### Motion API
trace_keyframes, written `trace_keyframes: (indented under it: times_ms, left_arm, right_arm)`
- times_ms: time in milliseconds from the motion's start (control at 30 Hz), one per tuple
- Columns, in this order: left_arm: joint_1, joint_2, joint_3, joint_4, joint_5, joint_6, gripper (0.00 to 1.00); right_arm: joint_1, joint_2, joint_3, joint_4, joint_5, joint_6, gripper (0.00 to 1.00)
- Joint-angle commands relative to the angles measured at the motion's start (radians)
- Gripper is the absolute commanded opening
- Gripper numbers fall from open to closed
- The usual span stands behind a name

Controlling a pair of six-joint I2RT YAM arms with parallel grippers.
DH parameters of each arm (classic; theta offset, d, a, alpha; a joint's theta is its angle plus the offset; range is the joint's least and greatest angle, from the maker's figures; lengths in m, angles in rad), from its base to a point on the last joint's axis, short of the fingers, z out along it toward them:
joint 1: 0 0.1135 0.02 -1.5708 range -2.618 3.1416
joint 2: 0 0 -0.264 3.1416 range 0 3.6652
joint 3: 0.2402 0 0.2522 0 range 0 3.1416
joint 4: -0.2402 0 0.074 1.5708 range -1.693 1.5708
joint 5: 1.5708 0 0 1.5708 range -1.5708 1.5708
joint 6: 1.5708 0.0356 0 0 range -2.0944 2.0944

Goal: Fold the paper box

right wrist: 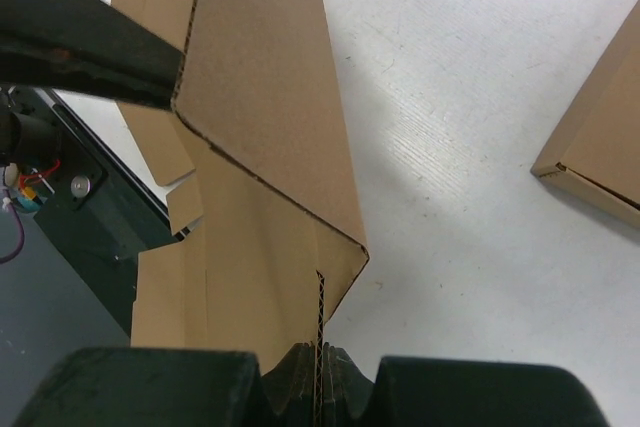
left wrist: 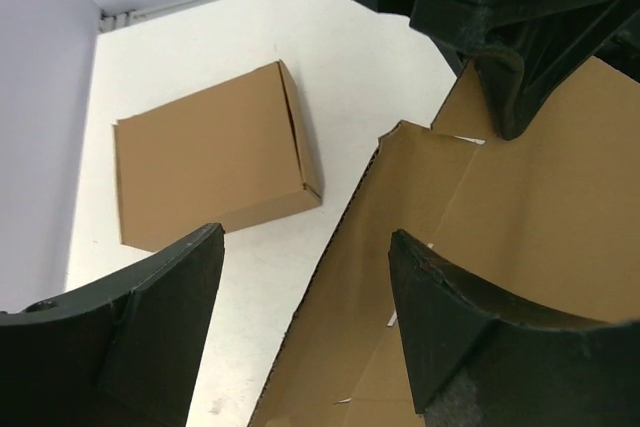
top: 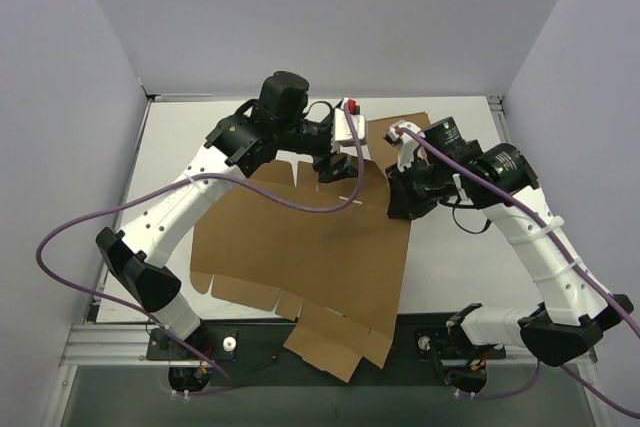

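The paper box is a brown die-cut sheet mid-table, bent and held up off the table at its far right corner, its near flaps hanging over the front edge. My right gripper is at its far right corner, and in the right wrist view it is shut on a raised flap edge of the paper box. My left gripper hovers over the sheet's far edge. In the left wrist view it stands open, one finger over the table and the other over the paper box, whose edge runs between them.
A compact folded brown carton lies at the back, just beyond both grippers; it is also seen as the carton and the carton. The white table is bounded by grey walls on three sides and a black rail at the front.
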Motion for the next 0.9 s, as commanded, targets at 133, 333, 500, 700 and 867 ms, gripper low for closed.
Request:
trace_keyframes:
  times_ms: [133,333,500,700,867]
  left_arm:
    - [-0.013,0.041,0.068,-0.102,0.063,-0.013,0.44]
    - [-0.011,0.038,0.046,-0.079,0.031,-0.022,0.07]
    - [-0.003,0.029,0.04,-0.034,-0.012,-0.047,0.0]
    - [0.125,-0.064,-0.118,0.313,-0.04,-0.296,0.0]
    - [0.239,-0.166,-0.35,0.669,-0.086,-0.526,0.0]
  right_arm:
    - [0.011,-0.034,-0.022,-0.012,0.032,-0.022,0.0]
    - [-0.005,-0.072,-0.046,0.024,0.095,0.009,0.09]
    - [-0.016,-0.135,-0.1,0.09,0.188,0.058,0.61]
    - [-0.039,-0.296,-0.241,0.251,0.477,0.141,0.92]
    - [-0.04,-0.385,-0.289,0.349,0.558,0.181,0.92]
